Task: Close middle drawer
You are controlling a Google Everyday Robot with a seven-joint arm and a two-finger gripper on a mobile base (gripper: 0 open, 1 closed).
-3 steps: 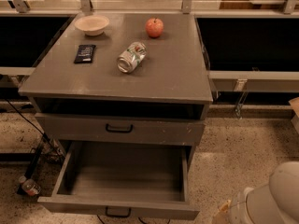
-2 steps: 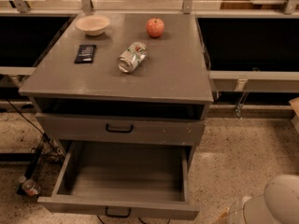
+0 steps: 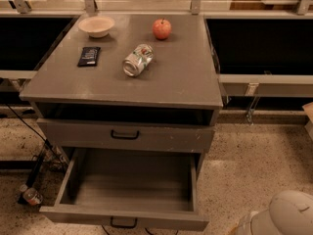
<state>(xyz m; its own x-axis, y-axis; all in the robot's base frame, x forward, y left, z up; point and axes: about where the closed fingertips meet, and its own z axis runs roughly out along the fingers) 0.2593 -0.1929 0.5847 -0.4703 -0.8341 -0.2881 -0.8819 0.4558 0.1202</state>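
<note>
The middle drawer (image 3: 128,182) is a grey box pulled far out of the cabinet towards me. It is empty, and its low front panel carries a small black bar handle (image 3: 123,223) at the bottom edge of the view. Above it, a taller drawer front (image 3: 161,137) with a larger black handle sits almost flush. My gripper is not in view. Only a white rounded part of my arm (image 3: 288,214) shows at the bottom right, to the right of the open drawer and apart from it.
On the cabinet top (image 3: 181,82) lie a white bowl (image 3: 97,26), a red apple (image 3: 162,29), a tipped can (image 3: 137,60) and a black packet (image 3: 89,56). Cables and a small can (image 3: 32,196) lie on the floor at left. Dark shelving flanks both sides.
The white part of my arm has sunk a little lower at the bottom right. The drawers and the objects on top have not moved.
</note>
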